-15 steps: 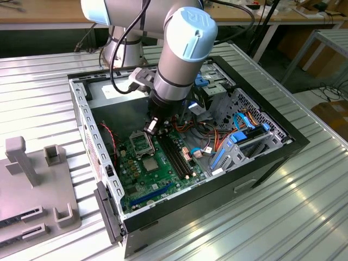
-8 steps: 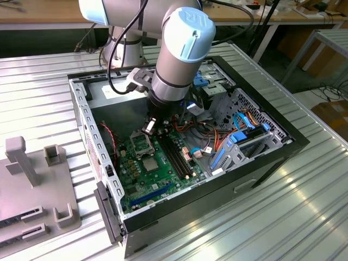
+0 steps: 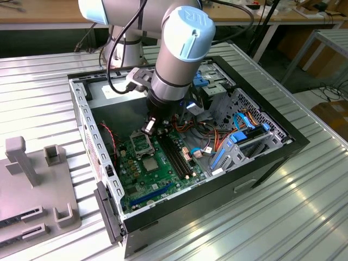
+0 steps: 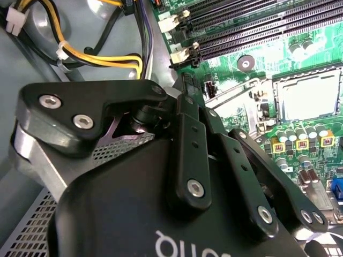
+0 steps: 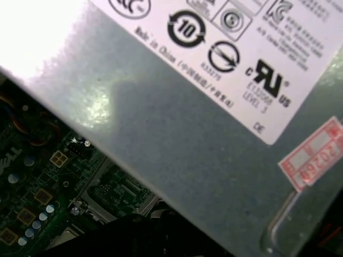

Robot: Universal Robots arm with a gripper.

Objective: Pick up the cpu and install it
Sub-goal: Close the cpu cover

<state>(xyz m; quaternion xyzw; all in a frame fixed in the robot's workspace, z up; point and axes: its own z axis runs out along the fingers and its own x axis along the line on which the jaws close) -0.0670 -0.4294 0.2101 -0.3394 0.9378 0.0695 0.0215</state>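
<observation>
cpu (image 4: 309, 95) seated in socket, end effector (image 3: 149, 128) just above, apart

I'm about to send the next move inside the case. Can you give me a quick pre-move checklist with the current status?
1. Gripper is inside the computer case, low over the green board: ok.
2. Socket frame is in sight in the second wrist view: ok.
3. Cpu held or already seated in the socket: seated.
4. Yellow cables are not touching the gripper: they run close behind it, cannot tell.
5. Memory slots are out of the gripper's way: ok.
</observation>
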